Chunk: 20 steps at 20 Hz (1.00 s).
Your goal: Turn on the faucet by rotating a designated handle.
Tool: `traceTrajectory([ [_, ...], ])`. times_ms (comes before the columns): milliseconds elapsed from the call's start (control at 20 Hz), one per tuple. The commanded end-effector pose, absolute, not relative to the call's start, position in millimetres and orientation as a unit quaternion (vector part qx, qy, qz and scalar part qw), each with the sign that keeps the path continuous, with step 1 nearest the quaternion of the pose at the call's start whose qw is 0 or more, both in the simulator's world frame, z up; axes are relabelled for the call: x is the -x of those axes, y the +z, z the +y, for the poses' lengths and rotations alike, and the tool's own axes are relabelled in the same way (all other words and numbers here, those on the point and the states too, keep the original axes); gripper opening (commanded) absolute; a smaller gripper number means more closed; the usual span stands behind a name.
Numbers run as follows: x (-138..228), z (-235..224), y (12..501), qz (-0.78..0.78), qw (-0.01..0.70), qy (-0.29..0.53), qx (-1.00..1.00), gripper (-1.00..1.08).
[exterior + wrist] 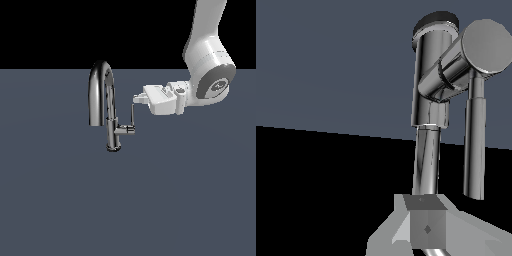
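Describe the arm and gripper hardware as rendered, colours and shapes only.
Glossy white arm with rounded links; one joint carries a dark grey ring around a round cap. The gripper has a blocky white body and pale grey fingers. No cables visible.

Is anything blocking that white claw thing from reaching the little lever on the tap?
Nothing visible does. In the exterior view the tool is already at the upper end of the handle, which stands upright off the faucet. Only bare floor surrounds them. Whether the tool actually touches the handle cannot be told.
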<state>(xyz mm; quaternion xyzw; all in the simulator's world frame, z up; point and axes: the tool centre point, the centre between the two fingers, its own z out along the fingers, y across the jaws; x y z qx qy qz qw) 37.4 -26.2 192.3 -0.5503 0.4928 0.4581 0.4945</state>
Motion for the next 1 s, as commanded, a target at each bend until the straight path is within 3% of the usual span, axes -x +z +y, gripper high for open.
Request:
traceTrajectory([
  [0,-40.2,-23.7,180.9,0.501,0.504,0.466,0.526,-1.00],
  [950,-31.8,-16.9,162.1,0.514,0.519,0.480,0.486,-1.00],
])
